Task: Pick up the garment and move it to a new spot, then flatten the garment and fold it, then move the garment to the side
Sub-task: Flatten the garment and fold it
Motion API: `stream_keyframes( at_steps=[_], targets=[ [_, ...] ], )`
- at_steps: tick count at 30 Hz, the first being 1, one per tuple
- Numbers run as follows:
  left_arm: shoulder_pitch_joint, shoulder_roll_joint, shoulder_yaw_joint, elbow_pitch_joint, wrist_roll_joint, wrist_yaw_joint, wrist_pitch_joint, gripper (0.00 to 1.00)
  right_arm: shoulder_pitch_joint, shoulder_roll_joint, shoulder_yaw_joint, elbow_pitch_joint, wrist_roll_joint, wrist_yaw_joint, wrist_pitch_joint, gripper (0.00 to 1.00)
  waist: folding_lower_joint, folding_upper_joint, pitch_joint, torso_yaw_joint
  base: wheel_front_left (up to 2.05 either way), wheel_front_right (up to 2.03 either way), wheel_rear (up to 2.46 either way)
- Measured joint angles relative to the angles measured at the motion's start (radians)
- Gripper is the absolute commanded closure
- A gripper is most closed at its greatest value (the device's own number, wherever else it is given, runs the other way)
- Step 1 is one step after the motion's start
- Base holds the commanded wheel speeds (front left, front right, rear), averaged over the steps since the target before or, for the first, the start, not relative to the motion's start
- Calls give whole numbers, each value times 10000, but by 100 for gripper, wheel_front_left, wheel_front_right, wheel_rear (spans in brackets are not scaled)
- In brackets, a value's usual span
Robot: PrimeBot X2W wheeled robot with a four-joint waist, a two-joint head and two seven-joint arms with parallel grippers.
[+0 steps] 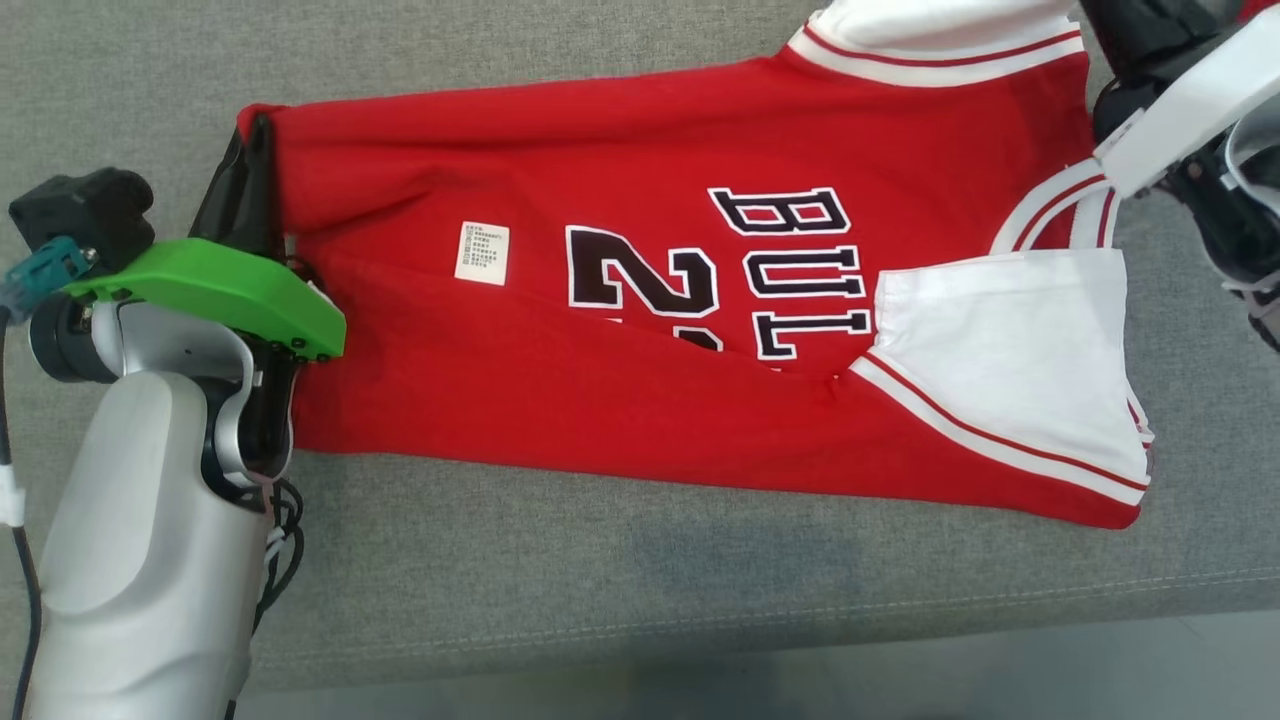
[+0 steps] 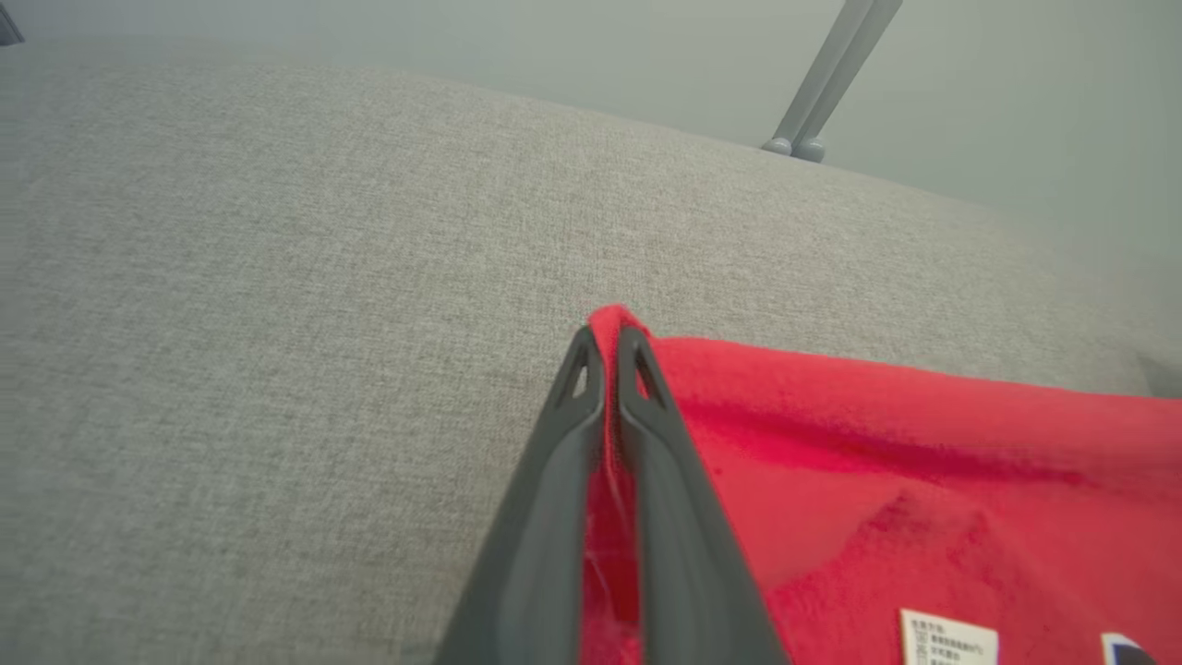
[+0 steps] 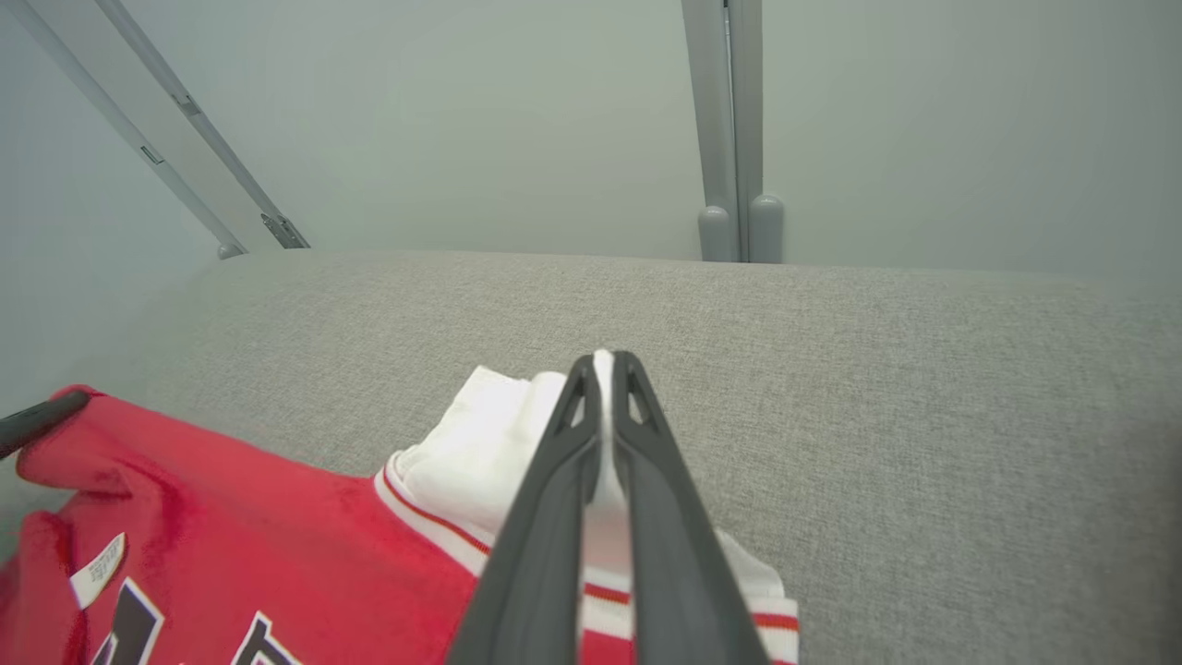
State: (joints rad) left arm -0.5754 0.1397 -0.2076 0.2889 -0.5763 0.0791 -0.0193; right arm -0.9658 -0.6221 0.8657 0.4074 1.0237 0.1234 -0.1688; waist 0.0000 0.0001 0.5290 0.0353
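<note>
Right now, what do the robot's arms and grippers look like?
The left arm is a silver shell with a green wrist plate, a black camera block, a teal plug and black cables. The right arm is white and black. The left gripper and right gripper each have two long dark tapering fingers with triangular holes near the tips.

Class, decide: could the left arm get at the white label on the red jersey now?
Probably not yet: the left gripper is shut on a corner of the jersey. The label lies uncovered nearby, so letting go should free the way.
</note>
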Motion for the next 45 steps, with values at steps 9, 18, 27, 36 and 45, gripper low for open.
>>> stream_keyframes(
  at_steps=[9,18,27,36,45],
  targets=[
    [1100,35,17,-506,-88,-192,-476,100,1335,-82,378,-740,-6,0,-683,100,0,0,-472,-79,0,0,0],
    [2348,59,117,-917,-307,-184,-583,100,2602,-349,-73,-1022,65,2,-803,100,0,0,-813,-204,0,0,0],
    [2947,50,322,-1595,-370,-161,-786,100,3320,-337,-520,-1795,-111,2,-817,100,0,0,-909,-325,0,0,0],
    [3846,-21,376,-1833,-700,-67,-688,0,4166,-265,-1057,-2153,-566,2,-817,100,0,0,-912,-439,0,0,0],
    [4172,-10,832,-2077,-805,144,-698,0,4550,-132,-1304,-2556,-1459,2,-817,100,0,0,-953,-498,0,0,0]
  ],
)
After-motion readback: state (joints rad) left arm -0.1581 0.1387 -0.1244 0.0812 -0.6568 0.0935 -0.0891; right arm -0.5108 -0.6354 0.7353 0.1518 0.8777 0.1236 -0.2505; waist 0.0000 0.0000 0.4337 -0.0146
